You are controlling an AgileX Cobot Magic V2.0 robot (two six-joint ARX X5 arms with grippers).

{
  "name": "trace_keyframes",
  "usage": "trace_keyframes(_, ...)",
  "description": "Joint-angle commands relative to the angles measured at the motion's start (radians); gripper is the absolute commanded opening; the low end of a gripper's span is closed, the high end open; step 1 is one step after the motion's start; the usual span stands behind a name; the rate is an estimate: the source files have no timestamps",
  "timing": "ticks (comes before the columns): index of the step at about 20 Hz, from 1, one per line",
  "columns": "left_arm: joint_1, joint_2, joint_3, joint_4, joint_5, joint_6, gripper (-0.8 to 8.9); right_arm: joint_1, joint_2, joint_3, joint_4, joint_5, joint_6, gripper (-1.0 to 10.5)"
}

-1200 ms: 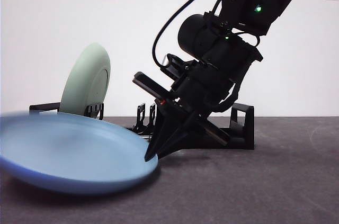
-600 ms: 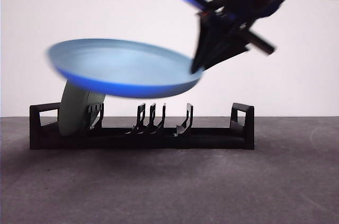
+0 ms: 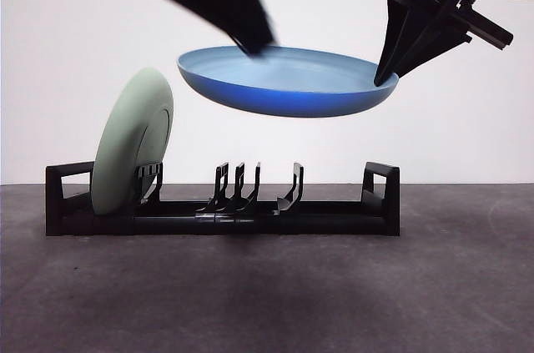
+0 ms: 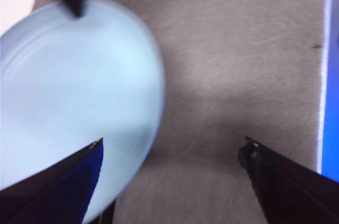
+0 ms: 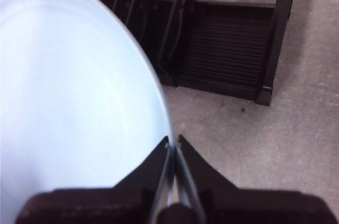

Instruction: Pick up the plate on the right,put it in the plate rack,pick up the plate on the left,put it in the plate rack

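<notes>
A blue plate hangs nearly level in the air above the plate rack. My right gripper is shut on its right rim, and the right wrist view shows the jaws pinching the edge of the plate. My left gripper reaches in from the upper left, just over the plate's far rim. In the left wrist view it stands open, one jaw over the plate, the other over bare table. A pale green plate stands upright in the rack's left end.
The long black rack has several free dividers in its middle and a boxy raised end at the right. Dark grey table lies in front of it. A white wall with sockets is behind.
The blue plate has been carried right and slightly higher, from over the rack's left half to over its middle. The left arm has come into view from the upper left.
</notes>
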Motion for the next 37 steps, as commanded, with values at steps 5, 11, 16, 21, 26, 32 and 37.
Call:
trace_keyframes(5, 0.021, 0.178, 0.001, 0.137, -0.028, 0.083, 4.36, 0.000, -0.005, 0.005, -0.048, -0.005, -0.031, -0.1)
trace_keyframes(11, 0.129, 0.184, 0.001, 0.187, 0.087, 0.083, 2.81, 0.000, -0.012, 0.005, -0.061, -0.082, -0.038, -0.1)
trace_keyframes(16, 0.157, 0.185, 0.001, 0.172, 0.116, 0.083, -0.16, -0.001, -0.016, 0.005, -0.061, -0.082, -0.038, -0.1)
trace_keyframes(21, 0.141, 0.185, 0.001, 0.175, 0.194, 0.086, -0.10, -0.023, -0.018, 0.005, -0.061, -0.082, -0.039, -0.1)
trace_keyframes(26, 0.129, 0.185, 0.001, 0.177, 0.309, 0.058, -0.10, -0.074, -0.072, 0.006, -0.057, -0.074, -0.046, 0.6)
trace_keyframes(32, 0.142, 0.185, 0.001, 0.327, 0.479, -0.267, -0.10, -0.186, -0.228, 0.006, 0.032, 0.006, -0.045, 1.9)
trace_keyframes(37, 0.282, 0.185, 0.001, 0.608, 0.576, -0.603, -0.10, -0.242, -0.353, 0.006, 0.109, 0.087, -0.026, 1.9)
